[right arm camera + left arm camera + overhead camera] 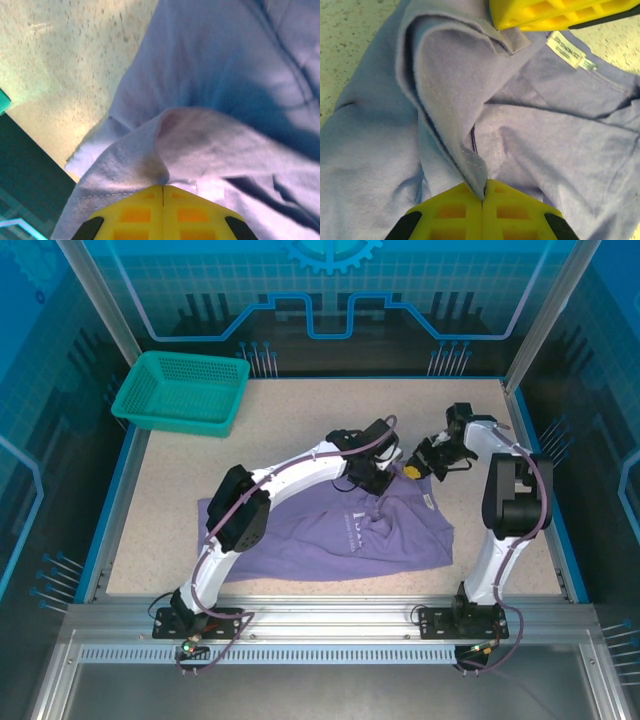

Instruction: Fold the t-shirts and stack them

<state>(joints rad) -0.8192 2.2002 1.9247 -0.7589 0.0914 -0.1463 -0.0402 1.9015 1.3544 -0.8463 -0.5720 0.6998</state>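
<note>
T-shirt (pixel 330 535) is the lavender one with small white lettering on the chest. It's lying rumpled on the speckled table (pixel 290 425), in the lower middle of the top view. Both grippers sit at its upper right edge, really close to each other.

The left gripper (pixel 483 197) is clamped tight on the shirt. In its wrist view the yellow fingers (pixel 520 212) meet at the bottom centre, with a stitched hem pinched right at the seam between them. The white neck label (pixel 568 50) shows in the upper right of that view, just below the other arm's yellow finger.

The right gripper (pixel 163 190) is also clenched, with a fold of the purple fabric bunched at its tips, bottom centre of its wrist view.

The teal mesh basket (pixel 182 390) sits in the upper left corner of the table, well apart from the shirt.
</note>
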